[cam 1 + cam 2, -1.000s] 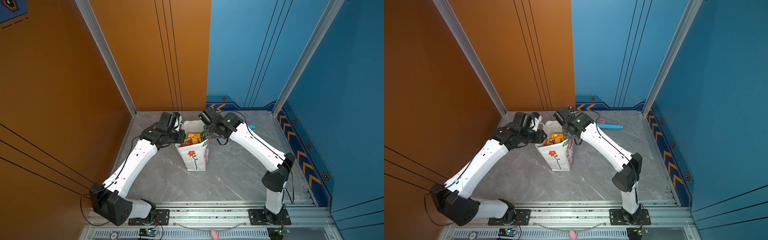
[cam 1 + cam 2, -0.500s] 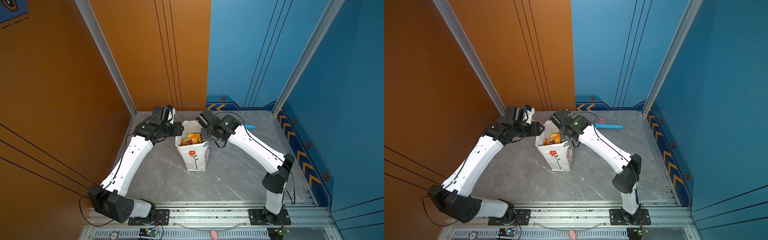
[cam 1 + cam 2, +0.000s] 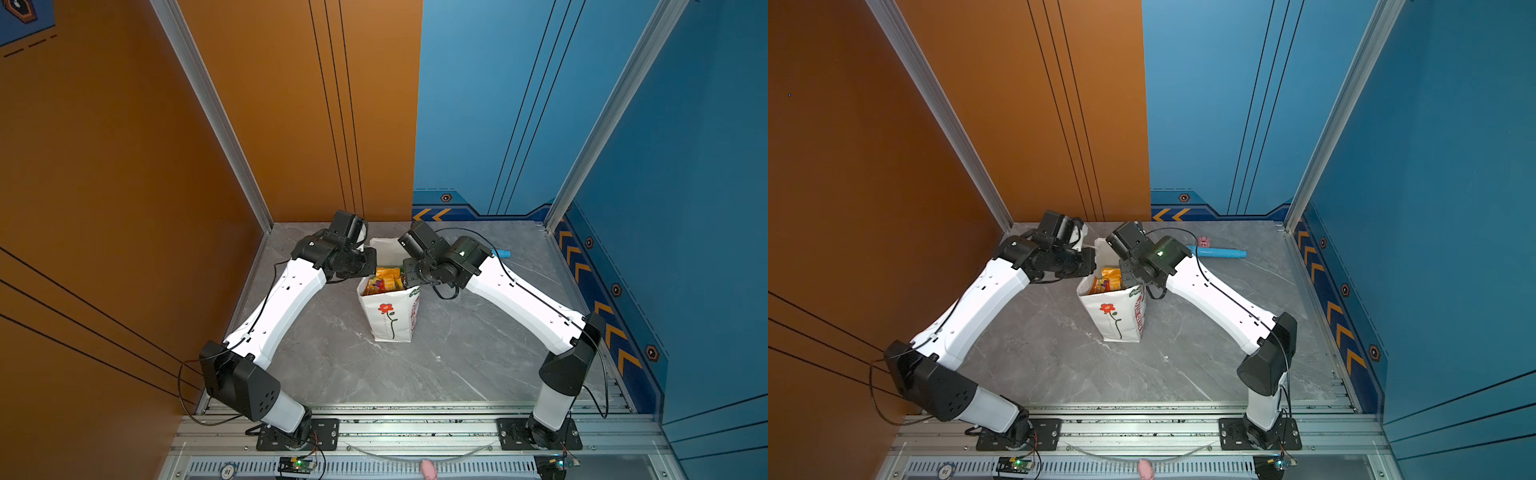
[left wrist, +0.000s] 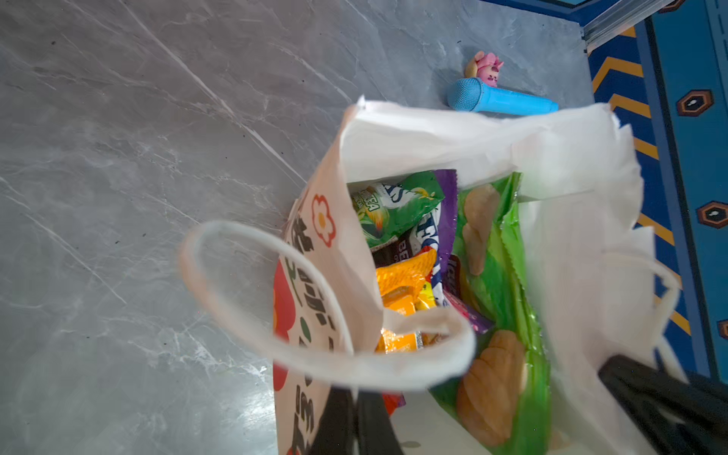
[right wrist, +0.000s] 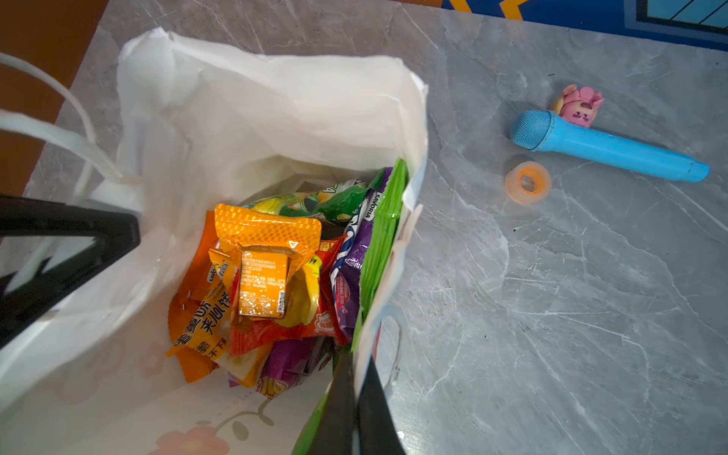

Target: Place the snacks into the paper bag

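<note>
Grey bench (image 3: 457, 365) holds the paper bag (image 3: 390, 322) upright near its middle, with the left gripper (image 4: 356, 423) pinching the bag's left rim, the snacks (image 5: 264, 275) piled inside, and the right gripper (image 5: 354, 413) pinching the right rim.

A second ago both my tools stood part open beside the paper bag (image 3: 388, 320). My left tool (image 4: 356, 423) swung out away from the bag, came back, and is now pinched shut on the wall on its side. My right tool (image 5: 354, 417) has likewise clamped on the opposite wall.
</note>
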`<state>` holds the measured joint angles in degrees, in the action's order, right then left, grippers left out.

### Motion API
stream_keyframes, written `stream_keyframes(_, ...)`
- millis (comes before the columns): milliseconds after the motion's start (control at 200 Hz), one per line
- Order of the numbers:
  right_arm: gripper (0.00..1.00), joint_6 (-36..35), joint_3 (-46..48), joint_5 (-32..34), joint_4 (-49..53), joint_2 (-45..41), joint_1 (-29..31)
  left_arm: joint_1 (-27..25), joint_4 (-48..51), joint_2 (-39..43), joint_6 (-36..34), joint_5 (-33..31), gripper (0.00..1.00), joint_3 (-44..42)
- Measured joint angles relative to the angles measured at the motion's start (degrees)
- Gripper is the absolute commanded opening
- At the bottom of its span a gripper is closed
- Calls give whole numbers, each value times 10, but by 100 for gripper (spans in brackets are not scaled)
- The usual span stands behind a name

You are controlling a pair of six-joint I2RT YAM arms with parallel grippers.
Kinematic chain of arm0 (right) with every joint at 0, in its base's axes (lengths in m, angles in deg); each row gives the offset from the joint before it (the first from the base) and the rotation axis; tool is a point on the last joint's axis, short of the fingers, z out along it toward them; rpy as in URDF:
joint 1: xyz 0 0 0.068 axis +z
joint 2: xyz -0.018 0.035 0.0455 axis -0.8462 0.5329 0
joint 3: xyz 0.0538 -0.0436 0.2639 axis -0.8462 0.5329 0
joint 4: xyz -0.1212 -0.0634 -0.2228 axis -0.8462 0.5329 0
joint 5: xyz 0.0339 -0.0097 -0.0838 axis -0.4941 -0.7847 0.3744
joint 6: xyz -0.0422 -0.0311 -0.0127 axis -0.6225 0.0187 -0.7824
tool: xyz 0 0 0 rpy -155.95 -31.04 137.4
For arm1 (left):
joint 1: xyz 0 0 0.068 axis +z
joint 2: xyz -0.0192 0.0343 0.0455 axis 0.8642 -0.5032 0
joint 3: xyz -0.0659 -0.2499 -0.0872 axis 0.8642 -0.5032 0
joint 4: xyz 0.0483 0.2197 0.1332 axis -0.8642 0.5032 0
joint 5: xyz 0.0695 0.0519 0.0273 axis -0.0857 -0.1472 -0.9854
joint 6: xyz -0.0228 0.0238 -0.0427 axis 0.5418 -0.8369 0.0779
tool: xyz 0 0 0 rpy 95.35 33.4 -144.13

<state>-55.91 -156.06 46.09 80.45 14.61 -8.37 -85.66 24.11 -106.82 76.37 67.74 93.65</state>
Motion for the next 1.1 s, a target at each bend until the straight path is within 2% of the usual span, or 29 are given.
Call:
stream_keyframes(140,1,0,3,-41,-3,-17,-11,-31,-20,14,80,-24,0,-3)
stream_keyframes(320,0,0,12,-50,-5,-66,-27,-62,-96,91,194,-65,0,-67)
stream_keyframes(486,0,-4,85,-47,-41,-132,-40,-127,-156,135,254,-121,0,-116)
stream_keyframes(581,0,-1,155,-56,-65,-156,-62,-136,-169,119,273,-125,0,-131)
stream_keyframes(701,0,12,228,-89,-100,-152,-100,-140,-176,56,285,-123,0,-129)
stream_keyframes(791,0,16,233,-108,-125,-149,-114,-148,-180,19,287,-122,0,-106)
stream_keyframes(911,0,16,233,-109,-130,-151,-117,-154,-175,12,284,-125,0,-87)
stream_keyframes(1031,6,15,231,-109,-130,-151,-120,-154,-167,16,282,-140,1,-81)
stream_keyframes(1101,13,12,226,-116,-129,-151,-121,-153,-167,18,280,-140,7,-82)
